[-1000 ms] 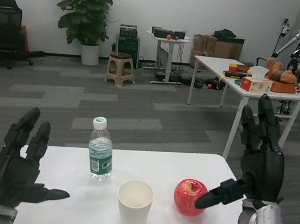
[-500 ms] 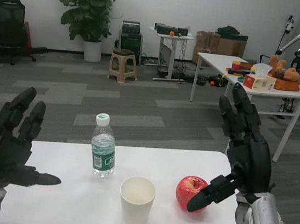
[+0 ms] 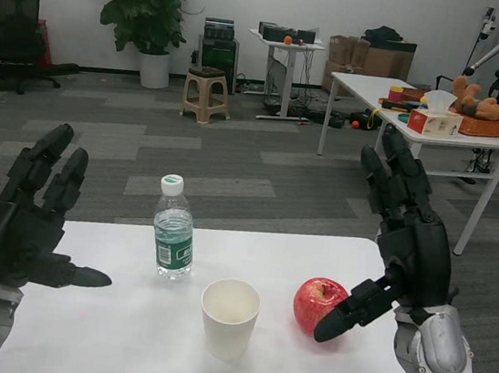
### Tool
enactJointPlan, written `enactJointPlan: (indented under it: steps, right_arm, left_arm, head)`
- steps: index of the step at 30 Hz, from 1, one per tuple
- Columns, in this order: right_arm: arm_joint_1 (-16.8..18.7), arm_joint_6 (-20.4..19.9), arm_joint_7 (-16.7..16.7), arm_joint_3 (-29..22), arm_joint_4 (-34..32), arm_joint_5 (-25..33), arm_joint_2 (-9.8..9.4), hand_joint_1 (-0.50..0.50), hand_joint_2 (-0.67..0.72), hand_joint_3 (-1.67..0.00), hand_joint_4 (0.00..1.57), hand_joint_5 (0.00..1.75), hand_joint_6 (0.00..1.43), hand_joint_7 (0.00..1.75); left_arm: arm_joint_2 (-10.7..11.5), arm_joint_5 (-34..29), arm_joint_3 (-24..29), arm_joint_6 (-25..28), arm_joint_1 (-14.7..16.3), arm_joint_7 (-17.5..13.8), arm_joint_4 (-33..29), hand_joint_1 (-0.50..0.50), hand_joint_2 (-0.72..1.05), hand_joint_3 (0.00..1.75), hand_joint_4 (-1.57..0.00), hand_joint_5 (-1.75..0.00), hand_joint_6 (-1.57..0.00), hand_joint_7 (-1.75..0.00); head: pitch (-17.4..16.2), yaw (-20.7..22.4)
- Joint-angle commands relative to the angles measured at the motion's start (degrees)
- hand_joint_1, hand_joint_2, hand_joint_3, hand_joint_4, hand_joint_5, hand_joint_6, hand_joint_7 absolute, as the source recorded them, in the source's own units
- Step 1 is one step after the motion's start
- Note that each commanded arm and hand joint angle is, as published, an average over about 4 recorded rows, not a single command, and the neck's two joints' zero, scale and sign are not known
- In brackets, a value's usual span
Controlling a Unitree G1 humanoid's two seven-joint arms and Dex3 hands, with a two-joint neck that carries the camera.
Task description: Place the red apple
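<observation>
Shiny red apple (image 3: 318, 305) sits upright, stem dimple up, just right of the paper cup (image 3: 228, 318); right hand (image 3: 406, 253) open, thumb touching it; left hand (image 3: 29, 222) open too.

The red apple (image 3: 319, 304) has a glossy, smooth skin, and the cup (image 3: 229, 316) at its 9 o'clock looks like matt white paper. The bottle (image 3: 172, 239) is clear, shiny plastic with a printed label; the table (image 3: 101, 333) top is smooth and matt white. Both hands, left (image 3: 25, 229) and right (image 3: 409, 252), are matt black plastic on brushed silver metal forearms.
</observation>
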Motion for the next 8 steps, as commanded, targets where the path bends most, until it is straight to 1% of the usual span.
enactJointPlan:
  steps: [1,4,8]
  right_arm:
    - [-0.74,0.34,0.39,0.10,0.19,0.36,-0.52,-0.46,0.34,0.00,0.00,0.00,0.00,0.00]
    - [-0.81,0.40,0.52,0.16,0.19,0.38,-0.56,-0.46,0.34,0.00,0.00,0.00,0.00,0.00]
    - [-0.83,0.48,0.90,0.23,0.19,0.37,-0.56,-0.46,0.30,0.00,0.00,0.00,0.00,0.00]
  left_arm:
    - [0.67,-0.11,-0.07,0.41,-1.15,-0.28,-0.02,-0.30,0.16,0.02,0.00,0.00,0.00,-0.40]
    - [0.67,-0.11,-0.20,0.52,-1.22,-0.28,0.04,-0.30,0.16,0.07,0.00,0.00,0.00,-0.40]
    - [0.55,-0.11,-0.24,0.54,-1.23,-0.28,0.11,-0.30,0.16,0.00,0.00,0.00,0.00,-0.40]
  head:
    - [0.00,0.00]
    - [-0.17,-0.04]
    - [-0.20,-0.30]
